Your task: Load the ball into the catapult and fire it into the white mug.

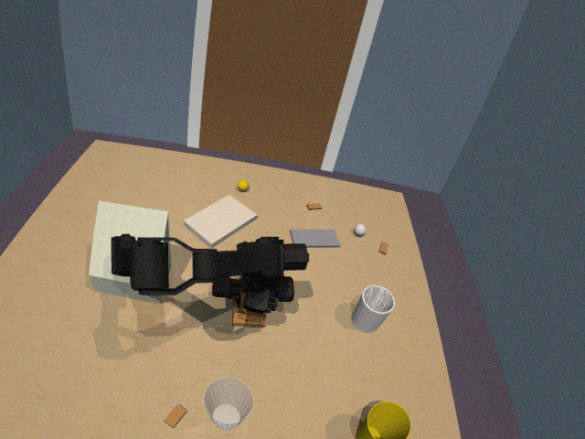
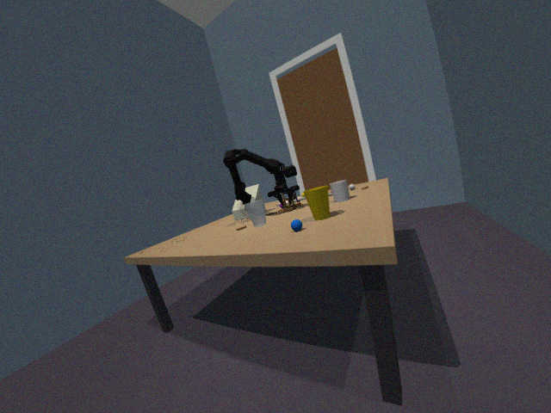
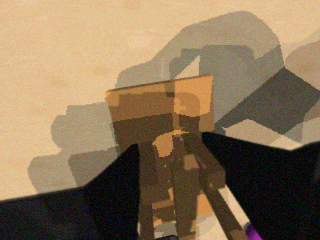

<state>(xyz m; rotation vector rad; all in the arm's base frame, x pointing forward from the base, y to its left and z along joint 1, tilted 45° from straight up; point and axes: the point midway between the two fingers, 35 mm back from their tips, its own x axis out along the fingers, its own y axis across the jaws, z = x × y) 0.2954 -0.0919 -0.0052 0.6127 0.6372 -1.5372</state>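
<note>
The wooden catapult (image 1: 247, 319) (image 3: 160, 105) (image 2: 292, 206) stands in the middle of the table. My gripper (image 1: 258, 300) (image 3: 170, 143) (image 2: 284, 198) reaches down over it, and its two dark fingers are shut on the catapult's frame from both sides. A small purple ball (image 3: 253, 232) (image 2: 281, 205) lies just beside the catapult; in the top view the arm hides it. A pale grey-white mug (image 1: 373, 307) (image 2: 340, 190) stands to the catapult's right. A white ribbed cup (image 1: 228, 402) (image 2: 256, 212) stands near the front edge.
A yellow cup (image 1: 385, 420) (image 2: 318, 202) stands at the front right. A yellow ball (image 1: 242, 185), a white ball (image 1: 359, 230) and a blue ball (image 2: 296, 224) lie loose. A beige slab (image 1: 219, 219), a grey slab (image 1: 314, 237), a pale green block (image 1: 127, 219) and small wooden blocks (image 1: 175, 415) lie around.
</note>
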